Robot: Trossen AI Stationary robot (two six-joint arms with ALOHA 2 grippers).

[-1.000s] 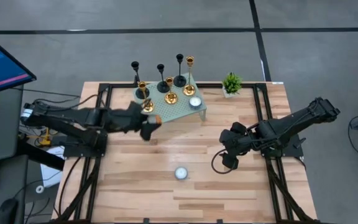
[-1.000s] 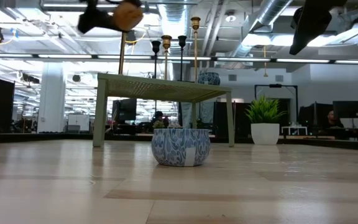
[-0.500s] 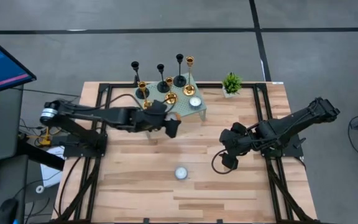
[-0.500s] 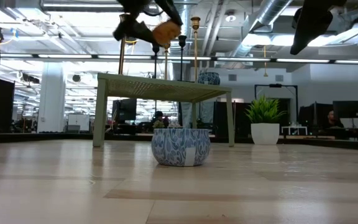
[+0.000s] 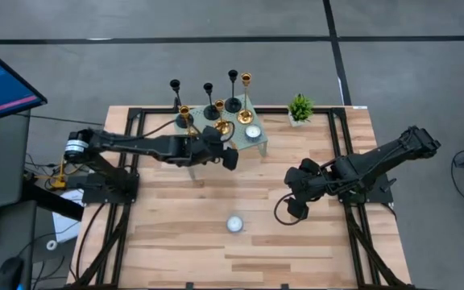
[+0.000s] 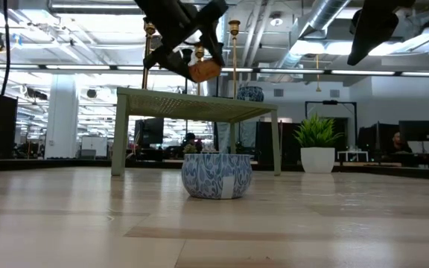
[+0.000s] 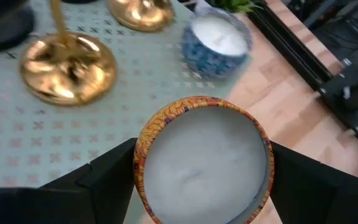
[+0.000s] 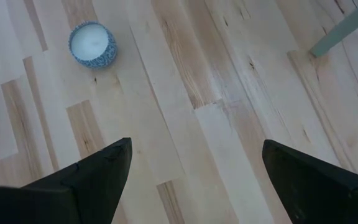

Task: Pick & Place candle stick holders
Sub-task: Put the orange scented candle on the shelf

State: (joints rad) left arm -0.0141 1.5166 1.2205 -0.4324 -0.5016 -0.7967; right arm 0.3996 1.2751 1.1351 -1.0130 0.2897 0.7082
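gold candle stick holder (image 7: 67,65) blurred, stem cut off

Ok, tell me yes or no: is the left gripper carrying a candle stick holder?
No, the left gripper is shut on an orange-patterned candle filled with white wax, held above the small green table.

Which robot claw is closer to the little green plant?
The right claw, hanging open over the table, is slightly nearer the plant. The left claw holds an orange candle by the green stand.
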